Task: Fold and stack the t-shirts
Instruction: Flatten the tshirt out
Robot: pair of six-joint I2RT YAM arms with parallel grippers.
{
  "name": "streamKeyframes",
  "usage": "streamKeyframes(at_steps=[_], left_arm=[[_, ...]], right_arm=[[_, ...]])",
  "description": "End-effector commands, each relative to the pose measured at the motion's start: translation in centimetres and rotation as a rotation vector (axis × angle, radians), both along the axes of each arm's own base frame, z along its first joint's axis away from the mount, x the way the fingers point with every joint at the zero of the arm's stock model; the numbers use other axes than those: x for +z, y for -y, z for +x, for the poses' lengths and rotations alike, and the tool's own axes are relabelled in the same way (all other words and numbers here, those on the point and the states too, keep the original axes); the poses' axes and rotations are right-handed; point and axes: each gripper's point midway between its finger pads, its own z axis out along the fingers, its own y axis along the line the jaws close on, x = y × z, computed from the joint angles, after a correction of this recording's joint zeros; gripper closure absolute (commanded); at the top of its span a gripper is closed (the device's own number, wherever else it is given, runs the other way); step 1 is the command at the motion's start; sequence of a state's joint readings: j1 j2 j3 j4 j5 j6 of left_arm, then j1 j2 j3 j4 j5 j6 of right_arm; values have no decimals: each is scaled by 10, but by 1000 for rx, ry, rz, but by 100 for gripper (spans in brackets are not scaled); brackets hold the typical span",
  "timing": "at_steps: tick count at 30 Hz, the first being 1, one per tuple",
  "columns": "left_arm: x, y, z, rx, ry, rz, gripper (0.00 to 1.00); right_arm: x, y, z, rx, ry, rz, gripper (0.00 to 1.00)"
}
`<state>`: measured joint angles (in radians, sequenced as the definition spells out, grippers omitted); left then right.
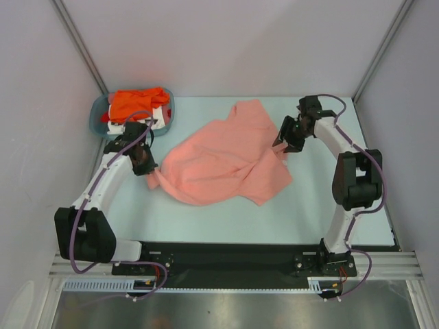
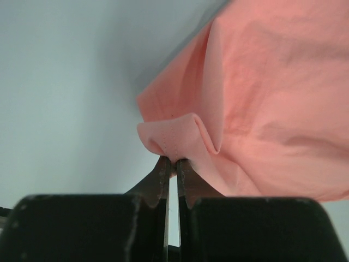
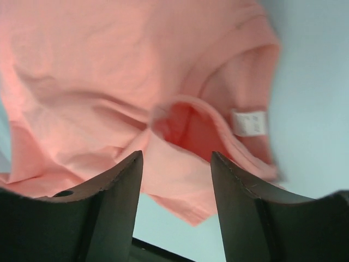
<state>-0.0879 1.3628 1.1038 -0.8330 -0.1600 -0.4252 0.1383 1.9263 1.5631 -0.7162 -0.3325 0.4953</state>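
We judged the step as flattening the salmon-pink shirt, crumpled on the counter. Our left claw clenched its hem; our right claw hung open over the collar. Next it must grasp there and pull taut.

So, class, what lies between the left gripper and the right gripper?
The pink shirt lies crumpled from the left gripper, which pinches its edge, to the right gripper; the top view shows it.

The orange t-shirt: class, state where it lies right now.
In the top view, the orange t-shirt sits in the teal basket at the table's far left, beyond the left gripper and left of the salmon-pink t-shirt.
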Motion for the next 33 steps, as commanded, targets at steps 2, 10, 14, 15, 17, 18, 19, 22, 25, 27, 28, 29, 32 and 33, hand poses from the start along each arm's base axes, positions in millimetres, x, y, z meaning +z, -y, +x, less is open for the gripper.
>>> streamKeyframes(at_steps=[2, 10, 14, 15, 17, 18, 19, 22, 25, 27, 28, 29, 32, 33], left_arm=[[21, -5, 11, 8, 82, 14, 99], [6, 5, -1, 2, 46, -46, 98], [5, 8, -4, -1, 42, -62, 98], [6, 8, -3, -4, 41, -64, 98], [7, 10, -2, -5, 46, -71, 98], [7, 10, -2, -3, 47, -72, 98], [6, 10, -1, -2, 48, -75, 98], [3, 12, 0, -4, 38, -85, 98], [1, 14, 2, -7, 34, -94, 99], [2, 14, 4, -7, 35, -94, 99], [2, 14, 4, -5, 36, -94, 99], [2, 14, 4, -5, 36, -94, 99], [1, 14, 6, -6, 34, -95, 99], [1, 14, 6, -7, 32, -94, 99]], right_arm=[[17, 58, -36, -14, 36, -179, 41], [-25, 59, -73, 150, 26, -131, 61], [-36, 59, -65, 159, 43, -132, 52], [-39, 61, -65, 154, 28, -134, 50], [-44, 61, -71, 151, -2, -129, 47], [-50, 62, -76, 151, -15, -128, 46], [-52, 62, -78, 152, -19, -122, 47], [-62, 57, -84, 162, -47, -93, 50], [-71, 55, -86, 174, -77, -82, 57], [-74, 55, -86, 175, -84, -80, 57], [-76, 55, -86, 174, -88, -81, 55], [-78, 55, -86, 176, -90, -78, 55], [-85, 56, -87, 174, -122, -80, 53], [-86, 56, -88, 175, -124, -82, 52]])
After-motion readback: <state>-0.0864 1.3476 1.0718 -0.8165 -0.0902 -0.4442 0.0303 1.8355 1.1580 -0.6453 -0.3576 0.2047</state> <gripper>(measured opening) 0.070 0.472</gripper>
